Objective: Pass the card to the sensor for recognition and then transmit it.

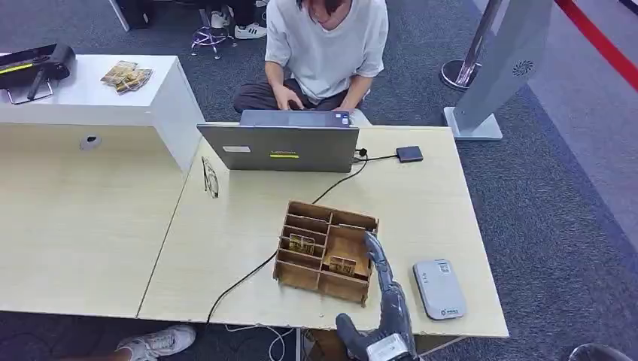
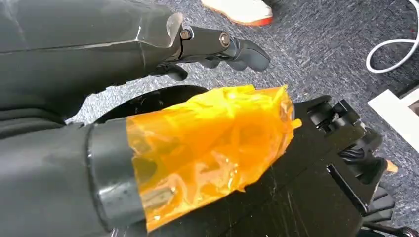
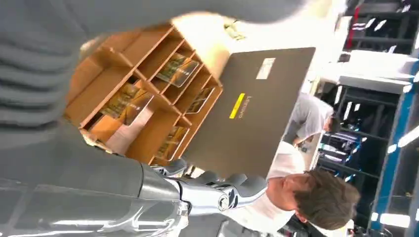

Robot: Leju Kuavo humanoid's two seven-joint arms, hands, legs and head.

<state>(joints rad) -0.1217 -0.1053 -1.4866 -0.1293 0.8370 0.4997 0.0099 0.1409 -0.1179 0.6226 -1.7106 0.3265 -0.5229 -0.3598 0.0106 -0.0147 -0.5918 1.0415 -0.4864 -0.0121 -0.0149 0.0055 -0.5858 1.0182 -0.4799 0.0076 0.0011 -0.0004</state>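
Bare wooden box (image 1: pixel 325 253) on a smooth, matt table (image 1: pixel 226 241).

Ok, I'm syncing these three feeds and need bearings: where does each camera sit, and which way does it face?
Head view: high on the body, looking forward and down at the table, wooden card box and grey sensor; right hand reaching over the box.
Left wrist view: on the hanging arm, facing the carpet; left hand open.
Right wrist view: behind the right hand, turned, facing the box and laptop.
Shared by the head and right wrist views: box, laptop, seated person.
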